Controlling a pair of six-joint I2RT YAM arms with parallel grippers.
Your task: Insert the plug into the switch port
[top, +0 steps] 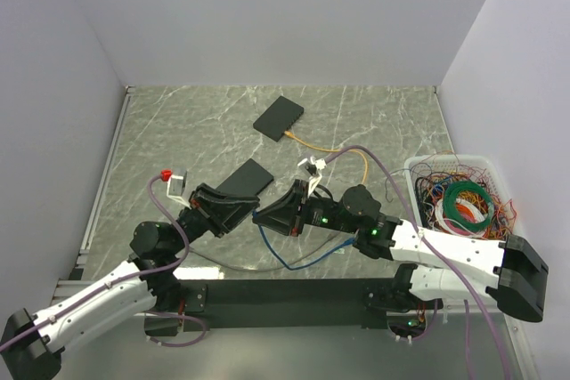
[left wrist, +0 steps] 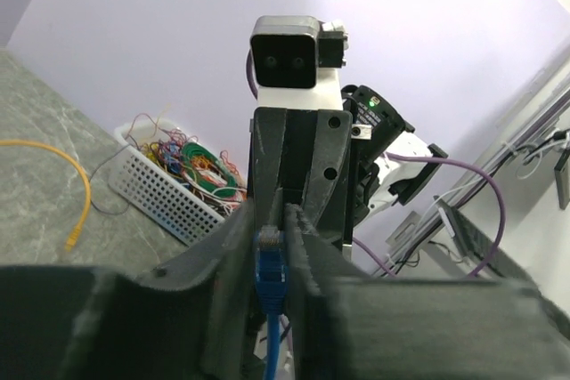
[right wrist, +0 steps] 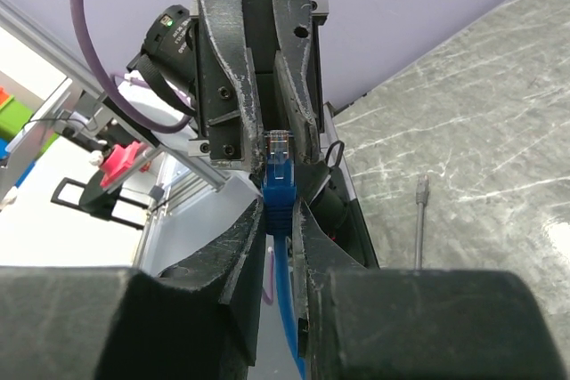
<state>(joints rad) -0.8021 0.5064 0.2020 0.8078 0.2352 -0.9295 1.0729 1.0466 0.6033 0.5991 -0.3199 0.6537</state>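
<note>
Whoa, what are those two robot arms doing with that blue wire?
They meet nose to nose above the table. The left gripper is opening around the blue plug at the wire's end. The right gripper has a finger on each side of the same plug, but I can't tell if it's pinching. The plug isn't in anything yet: the two black boxes lie farther back on the table.

Marble table [top: 178,122] bears far switch [top: 279,117], near switch [top: 243,176], yellow cable [top: 325,146], white basket [top: 450,159]
</note>
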